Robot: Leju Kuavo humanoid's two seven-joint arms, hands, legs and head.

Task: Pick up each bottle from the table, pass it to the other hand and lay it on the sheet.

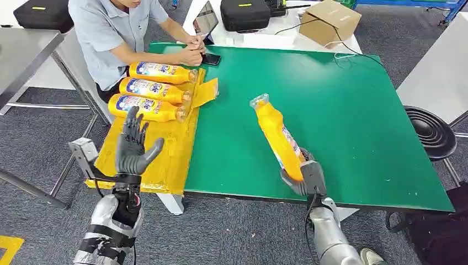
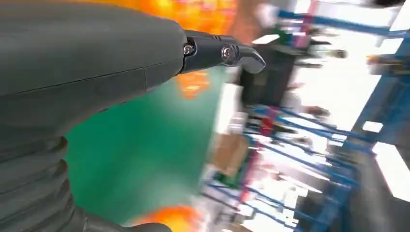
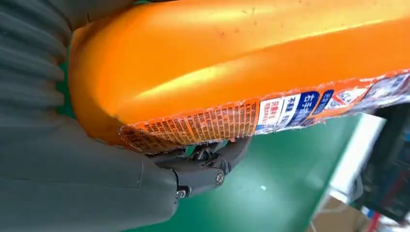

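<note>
Right hand (image 1: 304, 178) grips bottle (image 1: 277, 137) (left hand (image 1: 134, 144) spread).

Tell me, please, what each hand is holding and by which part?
The right hand grips a bottle by its base end; the left hand holds nothing.

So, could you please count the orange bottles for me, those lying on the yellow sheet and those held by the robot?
Bottles lying on the yellow sheet: 3
Bottle held in the right hand: 1
Total: 4
</note>
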